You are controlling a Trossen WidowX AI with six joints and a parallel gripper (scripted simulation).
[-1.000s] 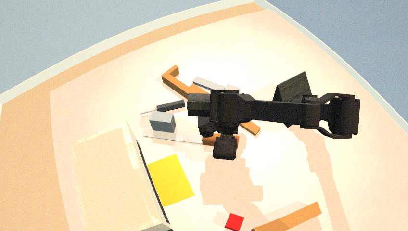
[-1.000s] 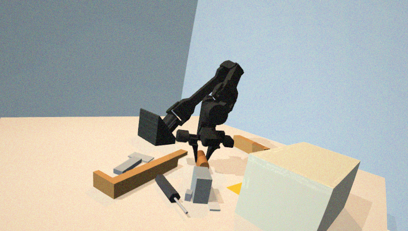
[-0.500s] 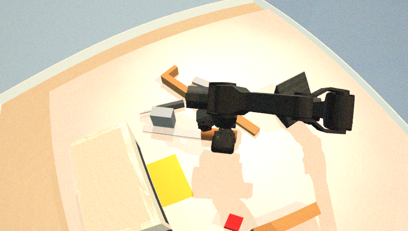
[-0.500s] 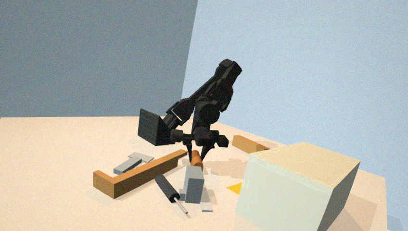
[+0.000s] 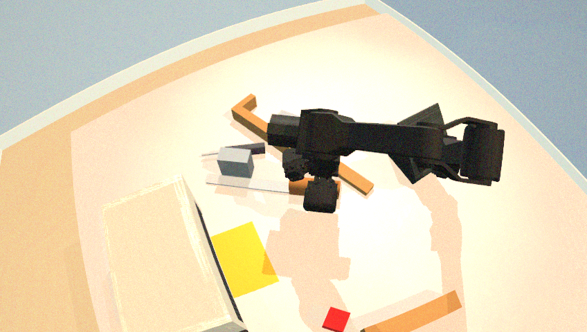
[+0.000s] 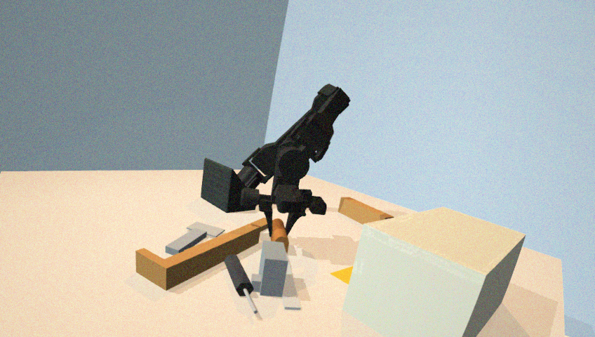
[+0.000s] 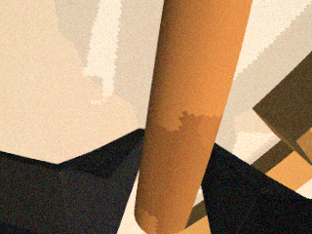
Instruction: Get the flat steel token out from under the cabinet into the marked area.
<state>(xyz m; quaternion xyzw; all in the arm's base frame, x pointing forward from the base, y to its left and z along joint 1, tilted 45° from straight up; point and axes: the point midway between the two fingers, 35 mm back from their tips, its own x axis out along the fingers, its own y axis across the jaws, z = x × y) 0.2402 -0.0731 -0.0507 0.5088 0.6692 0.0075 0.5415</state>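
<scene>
The steel token is not visible in any view. The cabinet (image 5: 158, 263) (image 6: 413, 271) is pale and boxy; its vent slots cannot be made out. The yellow marked area (image 5: 245, 259) (image 6: 343, 274) lies along its front, partly hidden in the exterior view. My gripper (image 5: 319, 187) (image 6: 279, 234) (image 7: 172, 140) is shut on the round orange handle (image 5: 296, 186) (image 6: 278, 227) (image 7: 195, 73) of a tool. Its thin flat blade (image 5: 247, 187) (image 6: 291, 302) points left in the top view, beyond the marked area's far end. Its exact height is unclear.
A grey block (image 5: 235, 162) (image 6: 273, 269) is close beside the blade; contact is unclear. A black-handled screwdriver (image 5: 247, 148) (image 6: 238, 275), an orange L-shaped bar (image 5: 251, 122) (image 6: 208, 250) and a grey T-shaped piece (image 6: 186, 241) lie nearby. A red square (image 5: 336, 319) and another orange bar (image 5: 416, 315) (image 6: 360, 210) lie farther off.
</scene>
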